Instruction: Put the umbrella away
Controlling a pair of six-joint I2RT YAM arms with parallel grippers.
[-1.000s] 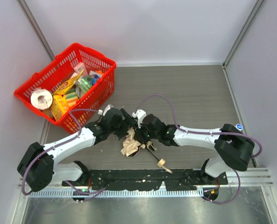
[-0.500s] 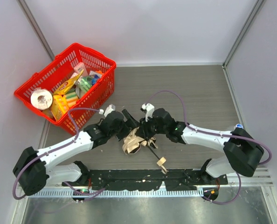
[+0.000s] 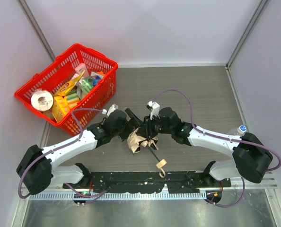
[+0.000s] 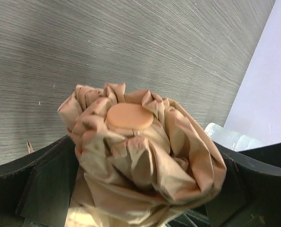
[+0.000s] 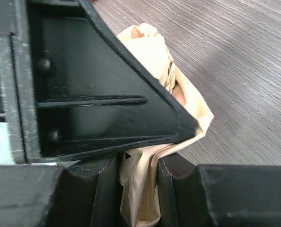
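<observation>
- Two grippers meet on the umbrella, which is held above the table between the arms, near the front rail and well apart from the red basket.
- Left gripper: its jaws stand fairly wide, and the bunched canopy fills the gap, with a finger against each flank. The round tan cap faces the left wrist camera.
- Right gripper: nearly closed, with a thick bunch of tan cloth nipped between its pads.
- Handling: the canopy is soft, loose cloth that looks light. It will likely crumple and slide in a pinch, so a hold on cloth alone may slip or drag out a fold.
- Stiffer parts are the thin black shaft and the small handle, which trail toward the rail. These look like the surer places to take hold, though the ribs seem slender and could bend under a hard squeeze.
- Crowding: the two claws sit almost touching over the bundle, so either one moving alone risks knocking the other.
- Room: bare table opens to the far side and the right. The basket lies close on the left, its rim raised and its inside already part filled, and the rail bounds the near side.
</observation>
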